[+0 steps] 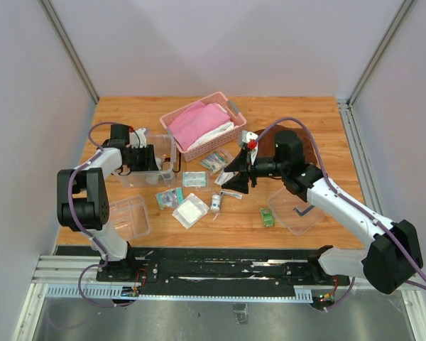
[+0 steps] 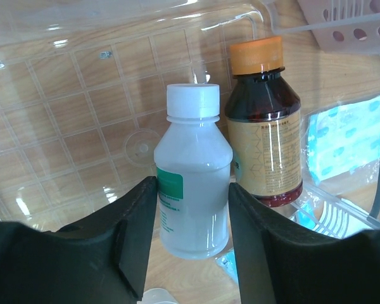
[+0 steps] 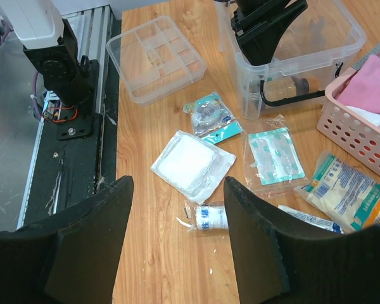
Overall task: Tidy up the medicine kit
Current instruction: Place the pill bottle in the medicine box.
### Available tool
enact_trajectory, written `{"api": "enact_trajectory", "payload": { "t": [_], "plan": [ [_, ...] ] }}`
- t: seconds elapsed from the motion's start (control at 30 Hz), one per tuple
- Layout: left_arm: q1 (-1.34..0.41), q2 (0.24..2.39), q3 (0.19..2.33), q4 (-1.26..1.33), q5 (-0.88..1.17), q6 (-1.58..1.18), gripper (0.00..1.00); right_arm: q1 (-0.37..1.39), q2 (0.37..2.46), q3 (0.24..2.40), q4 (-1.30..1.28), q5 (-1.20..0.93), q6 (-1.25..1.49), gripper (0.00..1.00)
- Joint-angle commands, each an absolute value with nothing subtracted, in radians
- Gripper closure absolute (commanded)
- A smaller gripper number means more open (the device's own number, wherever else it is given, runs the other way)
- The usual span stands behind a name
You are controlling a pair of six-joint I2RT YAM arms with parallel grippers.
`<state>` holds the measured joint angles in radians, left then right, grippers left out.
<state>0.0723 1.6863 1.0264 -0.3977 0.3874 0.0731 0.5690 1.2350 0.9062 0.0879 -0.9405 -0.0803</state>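
**Left gripper** [image 2: 192,182]
- Position: inside the clear plastic box [image 1: 143,182] of the medicine kit.
- State: grasping. The fingers [image 2: 136,240] bear against both flanks of a translucent bottle with a white cap [image 2: 193,202], which sits directly between them.
- Adjacent item: a dark brown bottle with an orange cap [image 2: 266,145] lies just outside the finger at the right of the wrist view, close against the white-capped bottle. Contact between the two bottles cannot be confirmed.
- Background: the gridded floor of the box shows beyond both bottles.

**Right gripper** [image 3: 177,183]
- Position: hanging above the wooden table [image 1: 305,128], apart from the box.
- State: released. The jaws stand wide apart with nothing between them.
- Below the gap: a white gauze pack [image 3: 191,166] lies just past the fingertips. A small bandage roll [image 3: 209,216] lies nearer, toward the finger at the right of the wrist view.
- Ahead of the fingertips: a clear packet with teal contents [image 3: 209,116], and beside it a flat teal-printed sachet [image 3: 275,155].
- Further ahead: the divided clear tray [image 3: 155,57] rests on the table by the left arm's base. The box stands beyond the packets.
- Off to the side of the sachet: a larger printed packet [image 3: 348,190], with the pink slatted basket [image 1: 213,145] past it, just beside the box.
- Behind the gripper: the clear lid [image 1: 287,202] with its dark handle lies flat on the table under the right forearm.
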Motion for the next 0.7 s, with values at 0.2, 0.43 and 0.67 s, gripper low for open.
{"api": "enact_trajectory", "payload": {
  "t": [0.2,0.43,0.67],
  "plan": [
    [0.05,1.708,1.039,-0.343,0.412,-0.015,0.56,0.572,1.237,0.937,0.082,-0.939,-0.101,0.39],
    [0.051,1.694,1.024,-0.323,0.424,-0.065,0.57,0.571,1.244,0.939,0.08,-0.934,-0.106,0.39],
    [0.05,1.684,1.024,-0.333,0.44,-0.06,0.44,0.572,1.254,0.94,0.073,-0.934,-0.11,0.39]
  ]
}}
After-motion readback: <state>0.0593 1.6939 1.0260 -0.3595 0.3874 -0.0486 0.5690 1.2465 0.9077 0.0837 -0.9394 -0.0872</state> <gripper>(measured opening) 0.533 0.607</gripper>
